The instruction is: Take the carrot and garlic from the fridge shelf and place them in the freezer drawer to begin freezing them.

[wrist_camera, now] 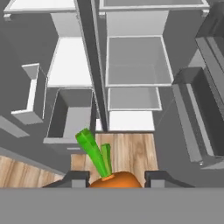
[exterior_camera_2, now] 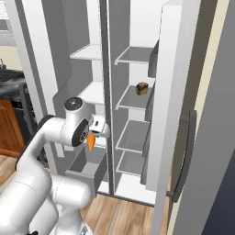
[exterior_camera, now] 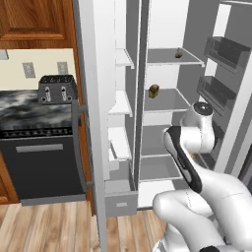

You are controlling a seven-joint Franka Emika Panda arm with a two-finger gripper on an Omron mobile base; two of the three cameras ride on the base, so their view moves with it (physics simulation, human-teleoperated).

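**Carrot in hand, short of open freezer drawer**

Nearest: hand partly closed, fingers clamping the carrot across its thick orange body, green tuft sticking out ahead. Likely light, stiff, tapered and a bit slick (grip at the fat end looks right, not the leaves). In the right base view the carrot only looks to be over the freezer drawer, which stands pulled out; it is still short of it and to the right. Further back, a small tan-brown lump, probably the garlic, sits on the upper fridge shelf; tiny, rounded, may roll, pinch across the middle. A boxy brown item rests one shelf lower.
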